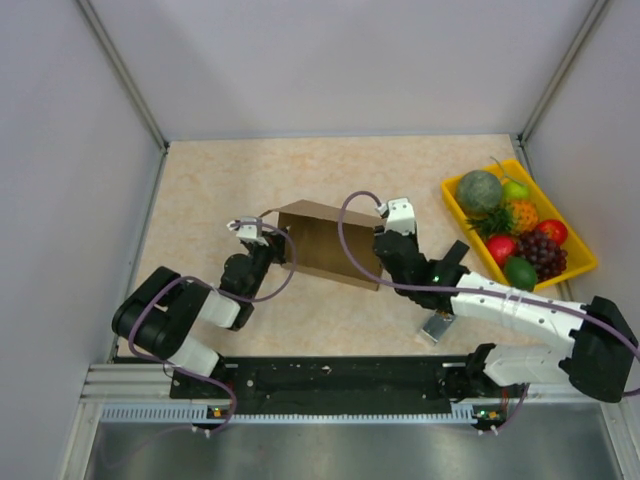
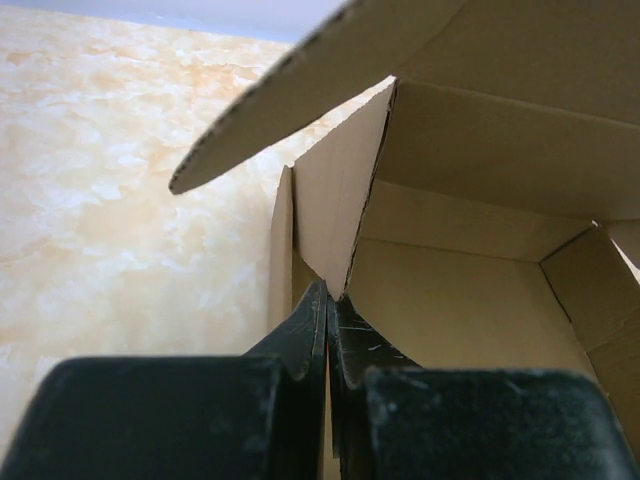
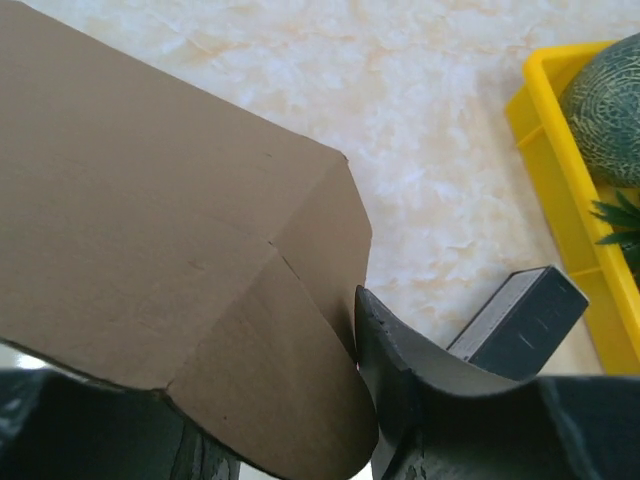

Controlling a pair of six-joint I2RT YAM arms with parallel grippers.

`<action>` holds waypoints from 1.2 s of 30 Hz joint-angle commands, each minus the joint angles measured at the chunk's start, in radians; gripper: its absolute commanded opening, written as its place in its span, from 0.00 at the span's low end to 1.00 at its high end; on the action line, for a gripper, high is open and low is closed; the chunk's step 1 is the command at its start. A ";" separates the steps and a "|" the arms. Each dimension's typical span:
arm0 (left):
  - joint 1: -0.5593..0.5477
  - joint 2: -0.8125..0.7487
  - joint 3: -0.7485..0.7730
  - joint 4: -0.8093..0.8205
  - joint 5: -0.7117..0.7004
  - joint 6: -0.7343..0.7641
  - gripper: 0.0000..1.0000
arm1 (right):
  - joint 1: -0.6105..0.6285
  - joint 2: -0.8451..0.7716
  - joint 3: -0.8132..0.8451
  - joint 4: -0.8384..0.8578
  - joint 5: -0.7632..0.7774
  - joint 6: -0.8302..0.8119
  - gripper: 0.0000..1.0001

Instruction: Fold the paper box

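The paper box: left hand pinches its wall; right hand, spread around a flap, should press it inward gently.

Soft, even overhead light fills the top view, and shadows on the table are faint and tight. In the left wrist view the dark fingers at six o'clock blur — the paper box interior dims toward three o'clock, its nearest edge soft.

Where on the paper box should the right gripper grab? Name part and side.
Grip the paper box by its right end flap, coming from the right: it juts free beyond its crease, and the left gripper pins the opposite wall.
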State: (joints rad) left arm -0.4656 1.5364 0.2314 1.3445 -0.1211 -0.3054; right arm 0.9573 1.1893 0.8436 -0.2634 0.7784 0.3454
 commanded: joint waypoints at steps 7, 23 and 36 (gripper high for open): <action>-0.005 -0.024 0.002 0.259 0.044 0.017 0.00 | 0.009 0.019 0.003 0.235 0.144 -0.211 0.17; -0.002 -0.377 0.080 -0.489 0.006 -0.138 0.63 | -0.032 0.033 0.101 0.136 0.015 -0.281 0.00; -0.146 -0.176 0.135 -0.378 0.434 -0.469 0.18 | -0.040 0.030 0.106 0.112 -0.037 -0.194 0.00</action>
State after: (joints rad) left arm -0.5198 1.3060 0.3283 0.8192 0.2146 -0.6666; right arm 0.9249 1.2430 0.9310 -0.1474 0.7605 0.0898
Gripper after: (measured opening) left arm 0.199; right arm 0.009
